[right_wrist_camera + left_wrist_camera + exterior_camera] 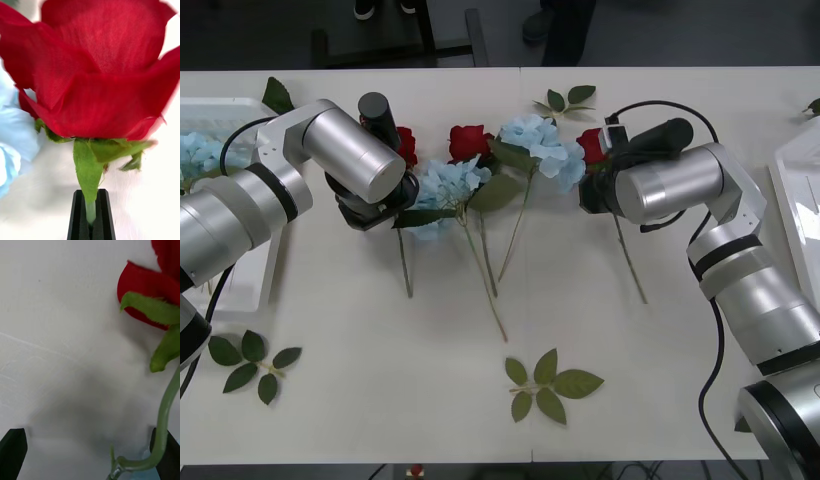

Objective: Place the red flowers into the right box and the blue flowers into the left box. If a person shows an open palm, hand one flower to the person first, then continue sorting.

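Hydrangeas (535, 145) are crowding just beside the red rose (97, 71); right gripper (91, 215) is pinching its stem; left gripper (90, 452) is gaping wide.

Silver cylindrical arm segments with black joint bands, black cables, black pincer fingers (78, 217).

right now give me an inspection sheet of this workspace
surface: white table, flowers lying across its middle
job's things: three red flowers and blue flowers on the table; one blue flower in the left box; right box at the table edge
clutter: loose leaf sprigs
grippers: right pincer shut on a rose stem; left pincer open beside another rose
cables: black cable along the right arm
surroundings: dark shoes beyond the table
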